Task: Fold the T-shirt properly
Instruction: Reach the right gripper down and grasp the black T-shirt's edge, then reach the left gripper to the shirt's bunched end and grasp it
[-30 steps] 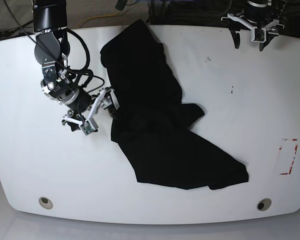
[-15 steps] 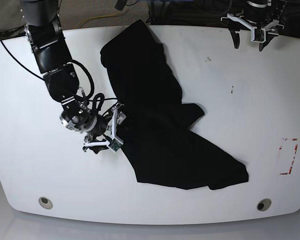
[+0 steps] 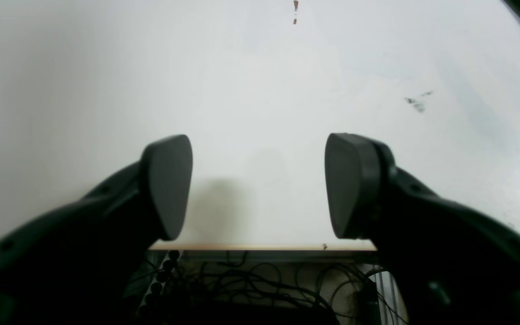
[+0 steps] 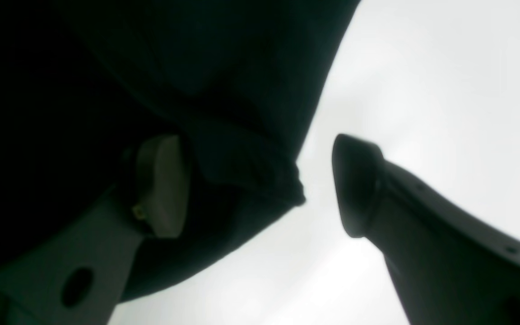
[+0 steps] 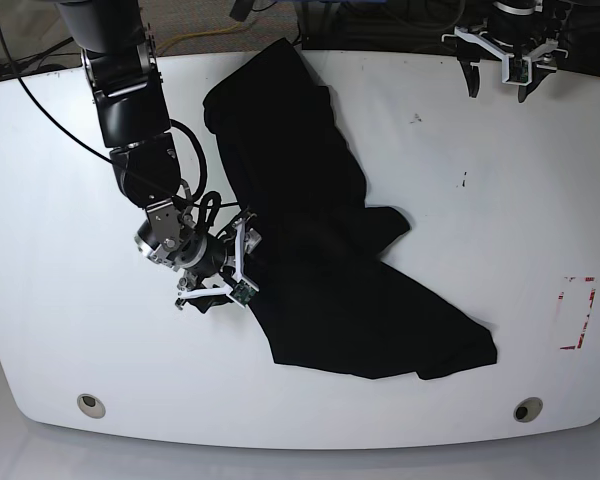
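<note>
t-shirt (image 5: pixel 320 260) edge between wide right jaws; left jaws wide, empty.

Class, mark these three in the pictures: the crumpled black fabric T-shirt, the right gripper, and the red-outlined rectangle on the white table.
Black fabric T-shirt (image 5: pixel 320 290): base view, middle of the cloth.
Right gripper (image 5: pixel 242 262): base view, between its fingertips.
Red-outlined rectangle (image 5: pixel 564 312): base view, its left edge.

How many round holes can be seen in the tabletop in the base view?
2. One hole sits near the front left corner of the white table, the other hole near the front right corner. The black T-shirt could hide more.
</note>
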